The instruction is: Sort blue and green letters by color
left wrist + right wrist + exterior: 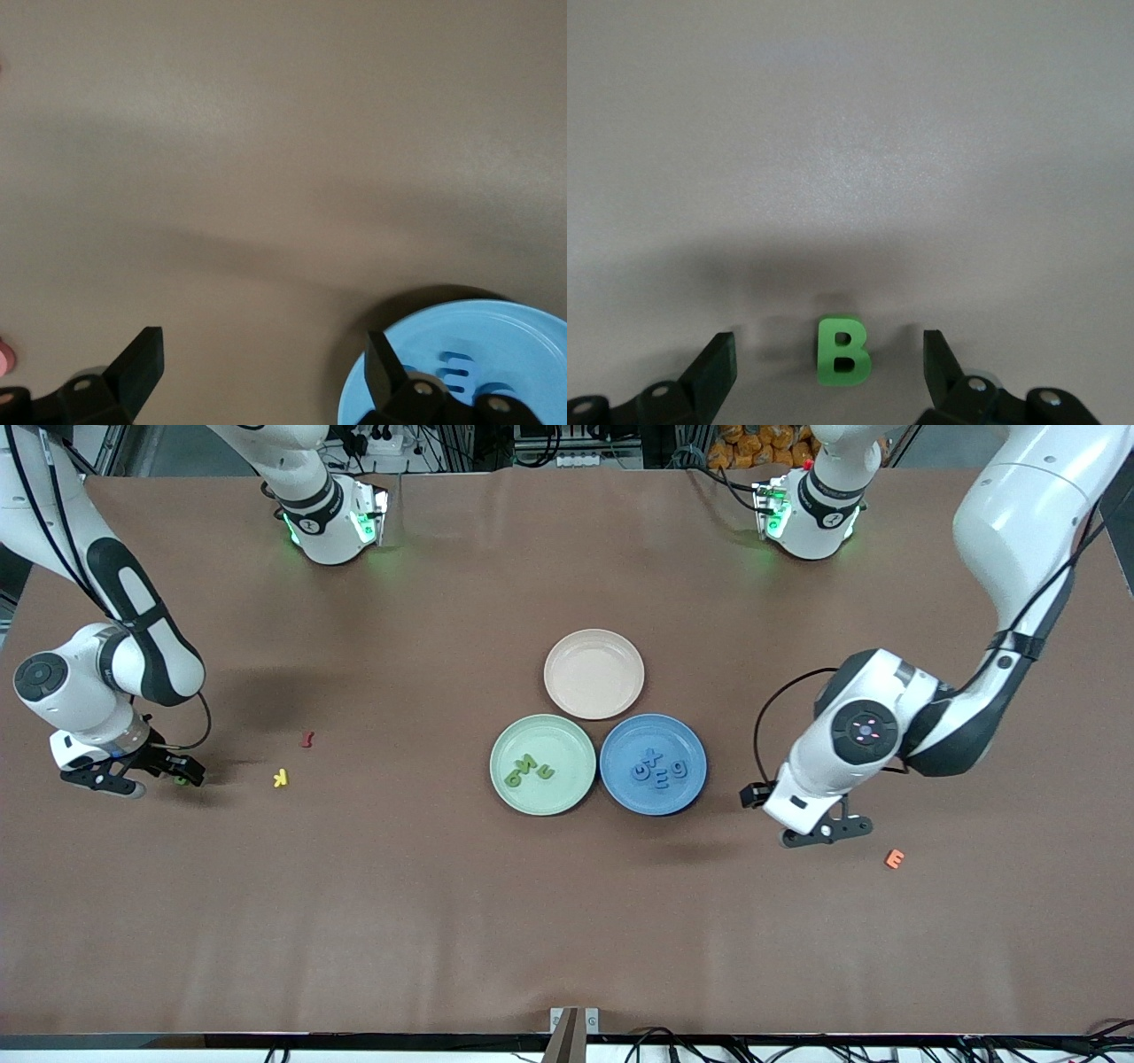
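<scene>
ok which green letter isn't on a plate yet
The green B, lying on the table between the open fingers of the right tool. The other green letters already lie on the green plate.

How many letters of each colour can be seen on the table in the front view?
Blue letters: 4
Green letters: 4
Yellow letter: 1
Dark red letter: 1
Orange letter: 1
Total: 11

The right gripper (829, 363) is spread wide, the green B (842, 352) flat on the tabletop (850, 133) between its fingers (713, 372).
</scene>
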